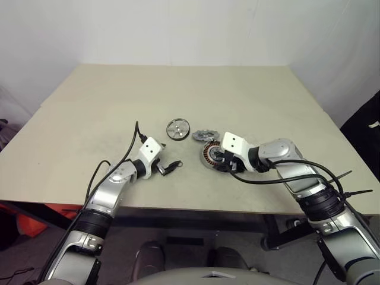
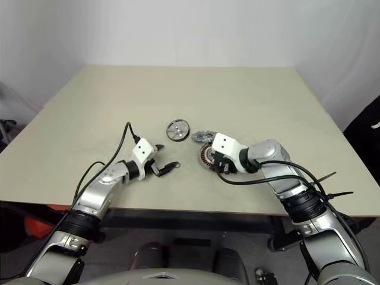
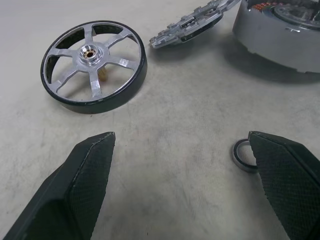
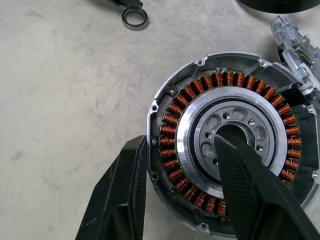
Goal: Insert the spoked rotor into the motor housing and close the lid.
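Head views. On the beige table point(image 1: 249, 95) lay three motor parts in a loose cluster near the front edge. The spoked rotor point(image 1: 177, 129) lay flat on the far left of the cluster. Just right of it, the lid point(image 1: 205, 135) sat tilted, its right edge propped on the motor housing point(image 1: 211, 155), which lay nearest the robot. The left gripper point(image 1: 170, 167) hung low over the table, left of the housing, its fingers spread wide and empty. The right gripper point(image 2: 217, 162) was down at the housing.

Left wrist view. Both left fingers point(image 3: 75, 190) stood far apart with bare table between them. A small metal ring point(image 3: 243, 156) lay on the table, touching or just beside one fingertip. Beyond lay the rotor, with six silver spokes and a dark rim, then the toothed lid leaning on the grey housing wall.

Right wrist view. The housing showed its circle of copper windings around a silver hub. The right gripper was partly closed: one finger point(image 4: 245, 185) reached into the hub's centre hole and the other lay outside the housing wall, the rim between them. Whether they pressed on it could not be told.
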